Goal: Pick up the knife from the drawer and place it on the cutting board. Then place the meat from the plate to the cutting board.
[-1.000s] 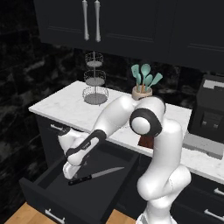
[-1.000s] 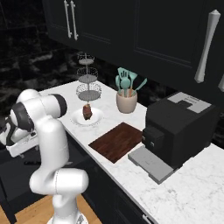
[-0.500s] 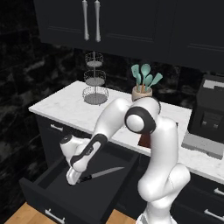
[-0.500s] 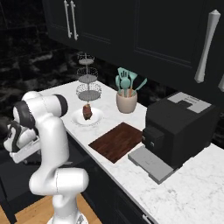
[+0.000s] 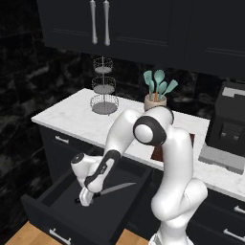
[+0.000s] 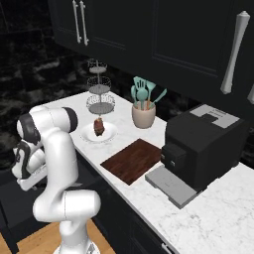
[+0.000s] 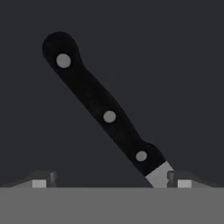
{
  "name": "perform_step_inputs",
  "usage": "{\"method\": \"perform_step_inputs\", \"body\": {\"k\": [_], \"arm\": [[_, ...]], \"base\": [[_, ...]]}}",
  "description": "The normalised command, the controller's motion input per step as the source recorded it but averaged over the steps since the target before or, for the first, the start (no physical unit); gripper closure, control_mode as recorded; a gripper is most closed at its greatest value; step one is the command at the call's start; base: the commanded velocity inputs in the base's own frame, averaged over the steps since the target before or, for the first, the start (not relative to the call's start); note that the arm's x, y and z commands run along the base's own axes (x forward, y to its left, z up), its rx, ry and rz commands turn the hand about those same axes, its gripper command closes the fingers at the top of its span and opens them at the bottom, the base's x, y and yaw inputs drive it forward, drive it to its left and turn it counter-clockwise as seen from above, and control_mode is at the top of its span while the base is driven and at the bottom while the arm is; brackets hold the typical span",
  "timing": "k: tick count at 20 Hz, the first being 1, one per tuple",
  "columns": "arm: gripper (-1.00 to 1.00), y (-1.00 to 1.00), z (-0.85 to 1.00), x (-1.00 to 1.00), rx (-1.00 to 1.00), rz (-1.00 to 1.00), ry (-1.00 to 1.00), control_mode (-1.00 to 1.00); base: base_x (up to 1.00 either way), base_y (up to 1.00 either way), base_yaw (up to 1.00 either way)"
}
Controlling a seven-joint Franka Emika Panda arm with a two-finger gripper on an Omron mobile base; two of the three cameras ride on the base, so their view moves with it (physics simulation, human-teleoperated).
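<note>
step: reaching for knife (image 7: 103, 111) | gripper (image 5: 86, 197): jaws spread wide, grasping nothing, straddling the handle near the blade for a pinch | knife: lying flat in the open drawer (image 5: 57, 213) | change: arm is dipping lower into the drawer than half a second earlier | cutting board (image 6: 134, 159), meat (image 6: 99, 126) waiting on the counter (image 6: 213, 218)

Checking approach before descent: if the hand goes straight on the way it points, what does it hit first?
Most likely the knife lying on the drawer floor; its black handle sits between the open hand fingertips. Remaining depth is unclear.

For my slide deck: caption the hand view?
Open gripper poised over the black-handled knife lying on the dark drawer floor.
</note>
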Motion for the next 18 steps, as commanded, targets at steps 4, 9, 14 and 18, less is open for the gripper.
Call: {"method": "perform_step_inputs", "body": {"k": [4,9,14,18], "arm": [[-1.0,0.0,-0.05,0.1,0.0,0.01,-0.07,-1.0],[-1.0,0.0,-0.11,0.29,0.0,0.0,-0.06,-1.0],[-1.0,0.0,-0.31,0.11,0.0,0.01,-0.01,-1.0],[-1.0,0.0,-0.42,0.0,0.0,0.02,0.0,-1.0]], "base": [[0.0,0.0,0.0],[0.0,0.0,0.0],[0.0,0.0,0.0],[0.0,0.0,0.0]]}}
